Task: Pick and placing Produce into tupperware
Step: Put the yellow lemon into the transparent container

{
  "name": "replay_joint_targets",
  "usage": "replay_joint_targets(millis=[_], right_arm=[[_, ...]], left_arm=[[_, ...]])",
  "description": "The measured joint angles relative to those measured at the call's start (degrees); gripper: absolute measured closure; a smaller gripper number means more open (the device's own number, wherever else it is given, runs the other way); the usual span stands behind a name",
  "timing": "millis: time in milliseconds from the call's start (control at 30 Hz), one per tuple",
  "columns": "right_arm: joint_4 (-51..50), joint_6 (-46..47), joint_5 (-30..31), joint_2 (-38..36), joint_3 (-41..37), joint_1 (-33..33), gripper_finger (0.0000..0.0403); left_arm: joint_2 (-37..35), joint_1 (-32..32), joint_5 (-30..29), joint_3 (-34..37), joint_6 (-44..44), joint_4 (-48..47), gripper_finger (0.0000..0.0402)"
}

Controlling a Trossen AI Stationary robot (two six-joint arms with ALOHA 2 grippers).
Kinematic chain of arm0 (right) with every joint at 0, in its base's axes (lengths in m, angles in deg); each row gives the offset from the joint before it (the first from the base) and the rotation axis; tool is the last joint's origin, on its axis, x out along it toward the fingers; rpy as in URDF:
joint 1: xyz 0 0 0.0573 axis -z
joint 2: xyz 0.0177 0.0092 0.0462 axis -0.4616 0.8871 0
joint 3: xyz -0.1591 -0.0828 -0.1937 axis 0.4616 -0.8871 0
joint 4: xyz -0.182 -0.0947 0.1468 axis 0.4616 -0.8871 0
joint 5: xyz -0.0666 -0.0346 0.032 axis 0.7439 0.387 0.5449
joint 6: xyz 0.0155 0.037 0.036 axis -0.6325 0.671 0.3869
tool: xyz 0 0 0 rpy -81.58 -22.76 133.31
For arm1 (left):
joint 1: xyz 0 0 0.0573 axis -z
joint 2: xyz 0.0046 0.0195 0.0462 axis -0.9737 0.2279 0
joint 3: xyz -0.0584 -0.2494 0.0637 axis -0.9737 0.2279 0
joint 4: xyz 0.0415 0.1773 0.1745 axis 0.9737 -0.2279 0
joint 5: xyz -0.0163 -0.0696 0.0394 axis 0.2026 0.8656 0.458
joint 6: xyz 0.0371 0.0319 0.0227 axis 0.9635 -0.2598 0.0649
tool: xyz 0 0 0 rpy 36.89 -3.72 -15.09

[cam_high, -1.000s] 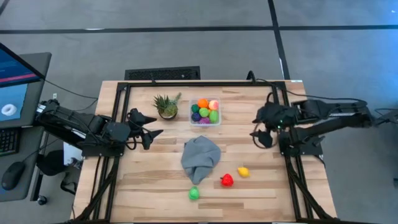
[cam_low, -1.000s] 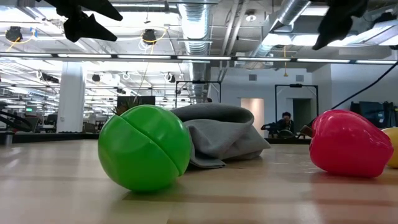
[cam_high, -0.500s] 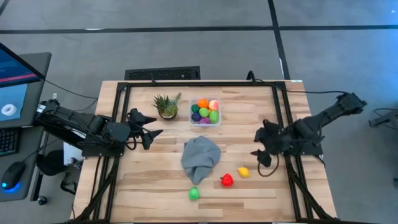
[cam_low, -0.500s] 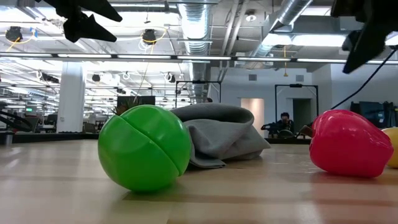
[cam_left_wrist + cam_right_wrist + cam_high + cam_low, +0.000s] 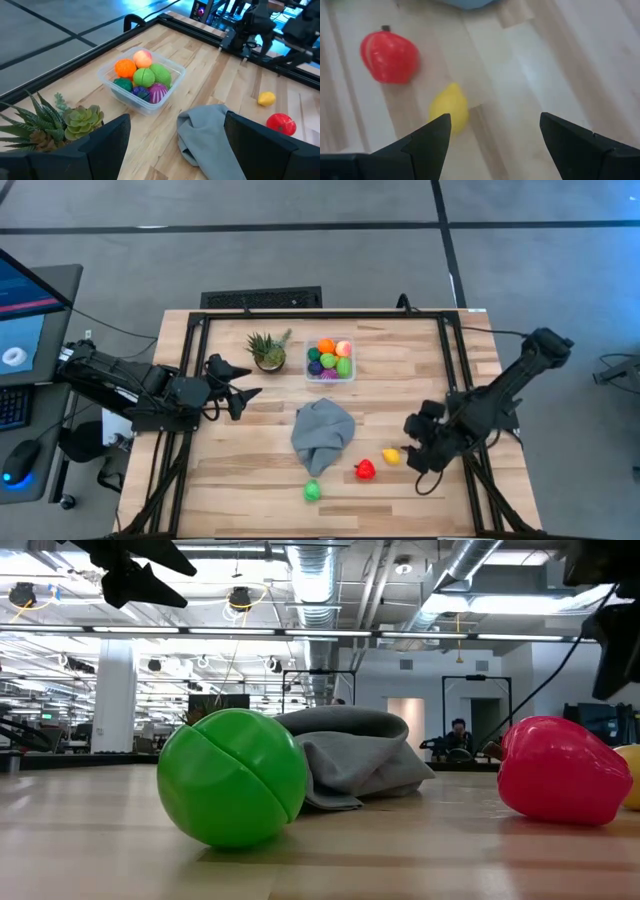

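Three pieces of produce lie loose on the table near its front edge: a yellow piece [image 5: 391,456], a red one [image 5: 365,470] and a green ball [image 5: 312,491]. The clear tupperware [image 5: 330,359] at the far middle holds several more pieces. My right gripper [image 5: 413,455] hangs open just right of the yellow piece [image 5: 449,107], above the table and touching nothing. My left gripper [image 5: 248,382] waits open above the table's left part, with nothing between its fingers.
A grey cloth [image 5: 322,435] lies crumpled in the middle of the table, between the tupperware and the loose pieces. A small spiky potted plant [image 5: 268,350] stands left of the tupperware. A black frame runs along the table's edges.
My right gripper has swung from the table's right side, level with the tupperware, toward the near edge and down. It now hangs beside the yellow piece, tipped more steeply downward. No object has moved.
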Motion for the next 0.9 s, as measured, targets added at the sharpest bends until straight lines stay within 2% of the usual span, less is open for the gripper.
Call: replay_joint_targets(millis=[600,900], right_arm=[[15.26,3.7,-0.44,13.23,0.0,-3.32,0.0075],[16.65,7.31,-0.48,18.28,0.0,-2.3,0.0075]], left_arm=[[0.02,0.0,0.84,0.0,0.02,-0.46,0.009],[0.02,-0.01,2.47,0.0,-0.01,-1.42,0.009]])
